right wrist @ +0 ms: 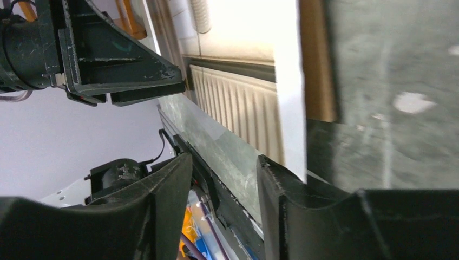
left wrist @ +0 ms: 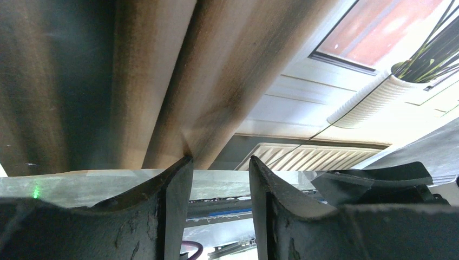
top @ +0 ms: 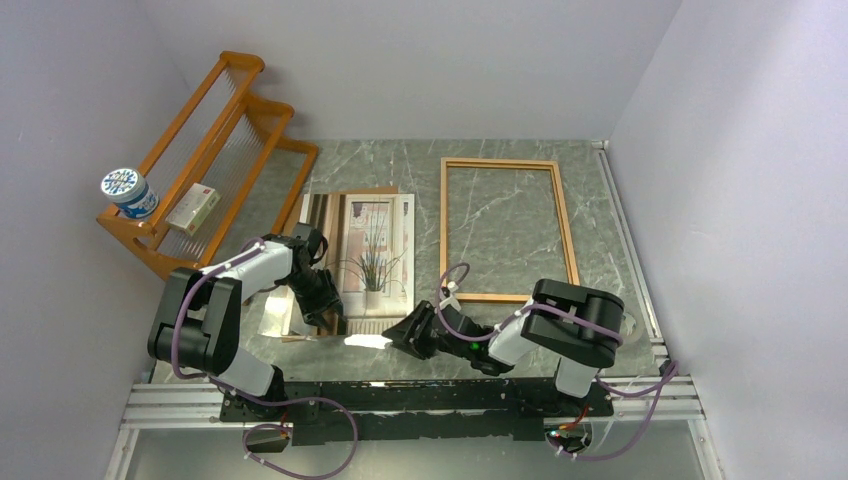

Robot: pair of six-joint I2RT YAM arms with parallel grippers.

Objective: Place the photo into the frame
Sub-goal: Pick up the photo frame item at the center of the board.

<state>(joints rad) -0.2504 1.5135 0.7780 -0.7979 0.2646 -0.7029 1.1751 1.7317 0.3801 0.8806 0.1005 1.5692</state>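
The photo (top: 372, 250), a print of a spiky potted plant by a window, lies flat on the table left of centre. The frame (top: 505, 225), thin orange-brown wood, lies with nothing in it to its right. My left gripper (top: 325, 312) is at the photo's near left corner. In the left wrist view its jaws (left wrist: 219, 162) stand open, tips at the print's (left wrist: 303, 103) lower edge, nothing between them. My right gripper (top: 402, 335) sits low by the near right corner. In the right wrist view it (right wrist: 224, 157) is open, its right finger beside the photo's (right wrist: 243, 27) white border.
A brown backing board (top: 350, 192) shows from under the photo's far edge. A shiny clear sheet (top: 278, 310) lies along the photo's left and near sides. An orange shelf rack (top: 215, 150) at the back left carries a tin (top: 128, 192) and a small box (top: 193, 208).
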